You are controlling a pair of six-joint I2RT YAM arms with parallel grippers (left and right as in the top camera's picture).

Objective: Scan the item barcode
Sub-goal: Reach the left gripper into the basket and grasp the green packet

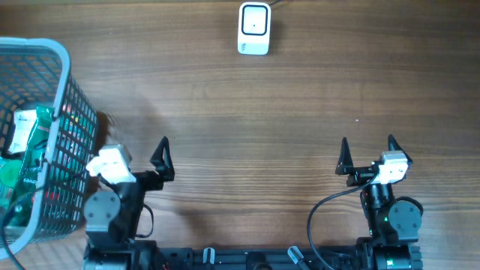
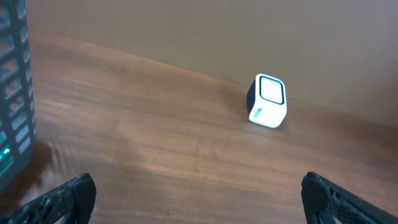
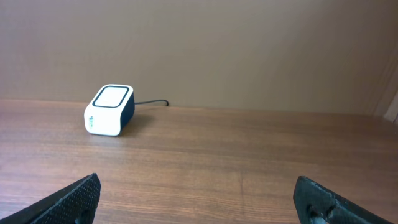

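A white barcode scanner with a dark window stands at the far middle of the wooden table, its cable running off behind it. Both wrist views show the scanner well ahead of the fingers. The item, a green and white packet, lies with other goods inside the grey wire basket at the left. My left gripper hovers open just right of the basket, empty. My right gripper is open and empty near the front right.
The basket's mesh wall fills the left edge of the left wrist view, close to my left fingers. A plain wall rises behind the table's far edge. Bare wood lies between the grippers and the scanner.
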